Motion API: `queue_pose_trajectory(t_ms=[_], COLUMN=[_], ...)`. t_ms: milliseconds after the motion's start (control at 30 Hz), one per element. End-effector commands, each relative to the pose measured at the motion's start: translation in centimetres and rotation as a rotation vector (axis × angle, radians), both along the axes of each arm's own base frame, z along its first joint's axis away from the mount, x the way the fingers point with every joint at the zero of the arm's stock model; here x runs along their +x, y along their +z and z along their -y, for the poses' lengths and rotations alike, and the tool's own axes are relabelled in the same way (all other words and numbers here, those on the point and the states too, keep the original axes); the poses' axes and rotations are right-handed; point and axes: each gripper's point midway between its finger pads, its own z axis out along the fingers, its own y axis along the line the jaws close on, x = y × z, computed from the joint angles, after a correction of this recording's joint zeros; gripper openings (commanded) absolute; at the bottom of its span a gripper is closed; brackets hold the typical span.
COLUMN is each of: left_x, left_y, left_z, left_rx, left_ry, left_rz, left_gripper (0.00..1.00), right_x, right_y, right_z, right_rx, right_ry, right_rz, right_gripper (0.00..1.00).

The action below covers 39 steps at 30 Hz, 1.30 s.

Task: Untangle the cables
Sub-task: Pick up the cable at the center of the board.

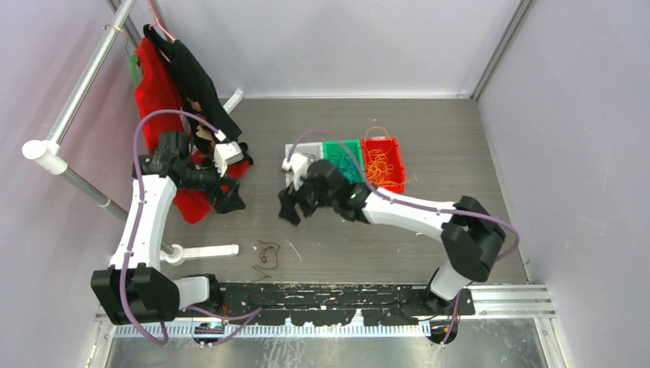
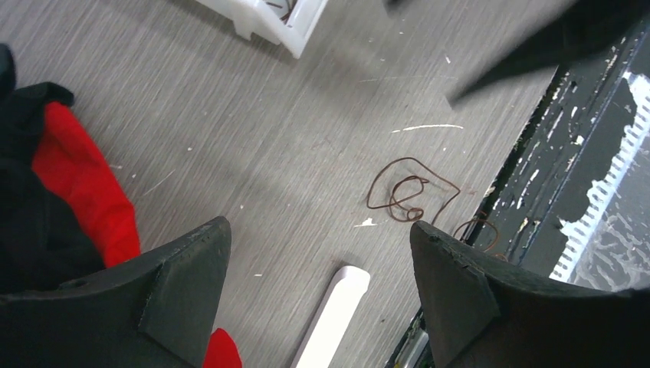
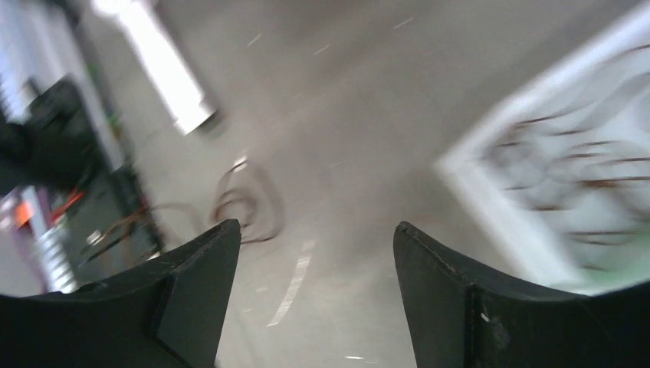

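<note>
Lying loose on the table (image 1: 429,130): one dark brown cable (image 1: 266,254), looped, at 7 to 8 o'clock from table centre, near the black base rail (image 1: 345,295). More sit in bins at 1 o'clock: orange strands (image 1: 377,162) in the red bin (image 1: 395,146), brown strands (image 3: 559,165) in the white bin (image 3: 498,222), with the green bin (image 1: 343,143) between them. The left gripper (image 1: 228,201) is at the loop's 11 o'clock, jaws wide, empty. The right gripper (image 1: 291,208) is at its 1 o'clock, jaws wide, empty, and its wrist view is blurred. Red and black garments (image 1: 157,84) hang at 10 o'clock.
</note>
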Motion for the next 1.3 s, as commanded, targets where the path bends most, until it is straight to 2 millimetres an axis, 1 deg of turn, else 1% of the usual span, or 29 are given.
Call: queue_pose_trajectory(t_ms=[0,100,200,267,300,367,467,600,667,700,833,900,967,1067,1133,1200,1267], left_x=[1.2,0.9,0.7,0.7,0.6,0.5,0.2,-0.8,-1.6,-2.3,-3.9,-4.2,-4.5,-5.1,-5.2,-5.3,-4.8], left_y=[0.8,0.8,1.1,1.2,1.2,1.4,1.5,0.9,0.6,0.6,0.9,1.4,1.9,2.8,2.8,2.3,2.4], left_z=[-1.0,-1.1,-1.1,-1.1,-1.1,-1.0,-0.7,-0.2,0.2,0.6,1.7,2.2,2.8,4.1,5.0,5.6,6.0], left_rx=[0.010,0.014,0.013,0.013,0.012,0.007,-0.004,-0.024,-0.044,-0.066,-0.126,-0.151,-0.176,-0.195,-0.173,-0.126,-0.097], left_ry=[-0.003,-0.005,-0.005,-0.006,-0.008,-0.013,-0.029,-0.068,-0.108,-0.131,-0.229,-0.258,-0.282,-0.338,-0.366,-0.399,-0.412], left_rz=[0.072,0.073,0.083,0.084,0.084,0.083,0.087,0.081,0.073,0.059,0.076,0.101,0.123,0.168,0.193,0.232,0.283], left_gripper=[0.87,0.87,0.87,0.87,0.87,0.87,0.87,0.87,0.87,0.87,0.84,0.82,0.78,0.72,0.69,0.66,0.59], right_x=[-7.6,-8.9,-9.5,-9.6,-9.4,-8.8,-7.9,-7.1,-6.9,-6.8,-6.6,-6.8,-6.9,-7.4,-7.9,-8.3,-8.8], right_y=[-1.7,-4.2,-5.5,-6.5,-7.1,-7.7,-7.4,-5.8,-4.5,-3.4,0.5,2.5,4.1,5.8,6.5,7.3,7.8], right_z=[-5.5,-7.5,-9.0,-9.6,-9.6,-9.8,-9.5,-9.1,-8.8,-8.7,-7.3,-6.6,-6.0,-5.5,-5.4,-5.4,-5.4], right_rx=[0.111,0.091,0.115,0.093,0.073,0.053,0.042,0.056,0.089,0.120,0.241,0.292,0.315,0.327,0.335,0.348,0.351], right_ry=[0.215,0.238,0.259,0.259,0.249,0.224,0.185,0.172,0.180,0.187,0.233,0.265,0.286,0.314,0.334,0.359,0.385], right_rz=[-0.178,-0.246,-0.297,-0.308,-0.308,-0.294,-0.249,-0.188,-0.167,-0.159,-0.181,-0.195,-0.192,-0.180,-0.180,-0.180,-0.187], right_gripper=[0.76,0.73,0.70,0.65,0.62,0.52,0.31,0.12,0.05,0.02,0.01,0.01,0.01,0.01,0.01,0.01,0.01])
